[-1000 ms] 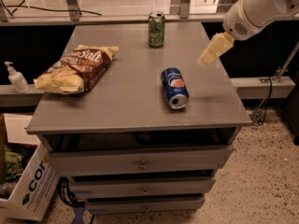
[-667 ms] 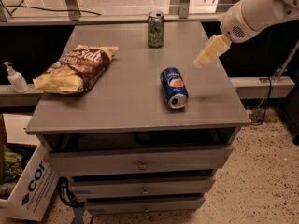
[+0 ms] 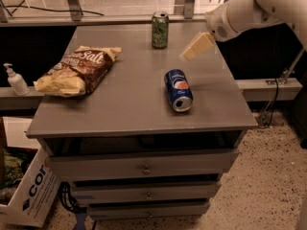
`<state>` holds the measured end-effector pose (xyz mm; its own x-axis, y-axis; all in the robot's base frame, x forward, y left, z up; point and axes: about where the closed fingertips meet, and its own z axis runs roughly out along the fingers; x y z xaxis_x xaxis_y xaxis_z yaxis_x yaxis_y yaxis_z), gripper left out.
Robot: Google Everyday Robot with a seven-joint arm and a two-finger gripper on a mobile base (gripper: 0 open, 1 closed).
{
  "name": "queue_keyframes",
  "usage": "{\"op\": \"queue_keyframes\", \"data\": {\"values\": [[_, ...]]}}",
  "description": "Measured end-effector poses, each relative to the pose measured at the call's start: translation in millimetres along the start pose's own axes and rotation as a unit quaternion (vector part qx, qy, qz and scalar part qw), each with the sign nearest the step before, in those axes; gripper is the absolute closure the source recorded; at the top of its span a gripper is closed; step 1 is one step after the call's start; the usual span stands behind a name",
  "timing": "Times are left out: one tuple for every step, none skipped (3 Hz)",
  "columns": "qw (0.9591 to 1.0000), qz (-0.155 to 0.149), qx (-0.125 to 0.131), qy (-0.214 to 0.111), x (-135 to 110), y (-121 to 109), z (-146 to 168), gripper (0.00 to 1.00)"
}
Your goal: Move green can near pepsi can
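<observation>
White rounded arm [image 3: 249,11], cream gripper [image 3: 197,46] at its tip

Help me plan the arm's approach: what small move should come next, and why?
Probably bring the gripper across toward the green can. That can stands upright and untouched near the far edge of the table, while the gripper hangs in the air just to its side. The pepsi can lies on its side, nearer the front.

Your gripper [image 3: 196,47] hangs above the desk [image 3: 129,109] near its back edge, beside the upright green can [image 3: 159,29]; the pepsi can [image 3: 178,90] lies sideways, mid-desk.
</observation>
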<state>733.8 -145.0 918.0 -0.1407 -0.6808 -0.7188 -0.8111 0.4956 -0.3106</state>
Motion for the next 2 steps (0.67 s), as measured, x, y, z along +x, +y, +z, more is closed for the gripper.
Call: {"op": "queue_keyframes", "data": {"values": [[0.9992, 0.026, 0.018, -0.025, -5.6, -23.8, 30.5, 0.0], [0.9965, 0.064, 0.036, -0.04, -7.5, -46.3, 61.1, 0.0]]}}
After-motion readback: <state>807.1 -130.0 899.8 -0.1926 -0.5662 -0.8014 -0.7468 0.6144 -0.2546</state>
